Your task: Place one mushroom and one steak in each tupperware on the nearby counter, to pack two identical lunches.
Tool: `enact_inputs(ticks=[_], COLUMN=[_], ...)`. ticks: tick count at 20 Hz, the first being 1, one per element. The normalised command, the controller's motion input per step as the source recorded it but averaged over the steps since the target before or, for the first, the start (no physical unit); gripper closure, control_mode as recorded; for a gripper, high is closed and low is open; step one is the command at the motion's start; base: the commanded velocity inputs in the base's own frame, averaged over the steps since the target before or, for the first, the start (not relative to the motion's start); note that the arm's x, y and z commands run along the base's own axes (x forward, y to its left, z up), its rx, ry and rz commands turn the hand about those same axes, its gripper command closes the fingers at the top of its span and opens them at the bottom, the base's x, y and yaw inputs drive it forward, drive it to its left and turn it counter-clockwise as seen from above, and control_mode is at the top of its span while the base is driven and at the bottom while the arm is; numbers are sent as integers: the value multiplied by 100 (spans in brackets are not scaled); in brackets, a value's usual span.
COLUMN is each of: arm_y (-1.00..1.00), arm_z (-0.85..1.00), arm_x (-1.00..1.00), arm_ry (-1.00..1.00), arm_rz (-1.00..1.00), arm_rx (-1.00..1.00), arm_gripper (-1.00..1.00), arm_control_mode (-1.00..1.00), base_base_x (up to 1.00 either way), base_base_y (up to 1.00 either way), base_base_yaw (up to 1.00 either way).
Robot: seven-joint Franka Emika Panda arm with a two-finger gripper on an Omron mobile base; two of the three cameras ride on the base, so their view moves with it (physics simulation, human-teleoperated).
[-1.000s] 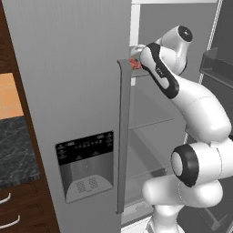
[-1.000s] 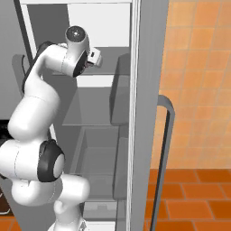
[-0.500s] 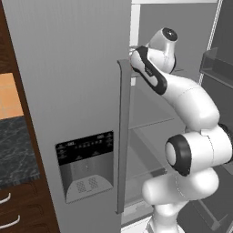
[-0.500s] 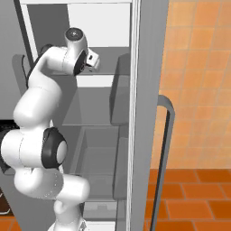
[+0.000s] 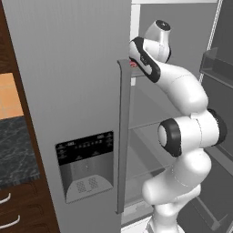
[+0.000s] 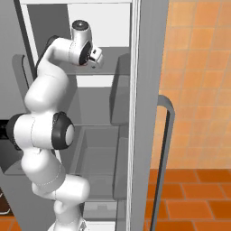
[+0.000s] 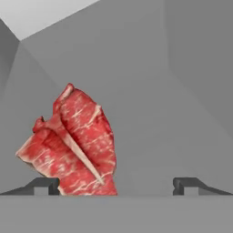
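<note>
Up on the upper fridge shelf [image 6: 106, 80], arm reaching in through the open right side; left door with its long grey handle [image 5: 123, 136] and dispenser panel [image 5: 85, 166] is closed. Counter [image 5: 16, 150] sits well off to the left, dark marbled stone above brown drawers.

Hand view: steak [image 7: 75, 145] lies on the grey shelf floor, red with pale marbling, folded or stacked so a pale fat seam runs diagonally across it. Could be two slabs overlapping; cannot tell. Gripper [image 7: 116, 184] spread wide, holding nothing; fingertips [image 7: 45, 184] show low in the view, left tip just beside the meat's lower edge, right tip well clear over bare shelf.

Judgement: step in hand is the pick of one steak. Meat sits off-centre, toward the left finger. To do it well, shift the hand toward the meat so both fingers straddle it, then come down and close across the narrower span, not along the seam. Risk: left finger landing on top and pushing it away, or lifting both layers at once.
</note>
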Motion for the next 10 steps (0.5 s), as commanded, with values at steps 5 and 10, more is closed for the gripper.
enact_inputs(ticks=[5, 10], arm_y=[6, 22], arm_z=[-8, -45], arm_x=[-14, 1], arm_ry=[1, -6], arm_rz=[0, 0], arm_rx=[0, 0], arm_gripper=[-100, -100], arm_control_mode=[-100, -100], base_base_x=[0, 0], base_base_y=[0, 0], base_base_yaw=[0, 0])
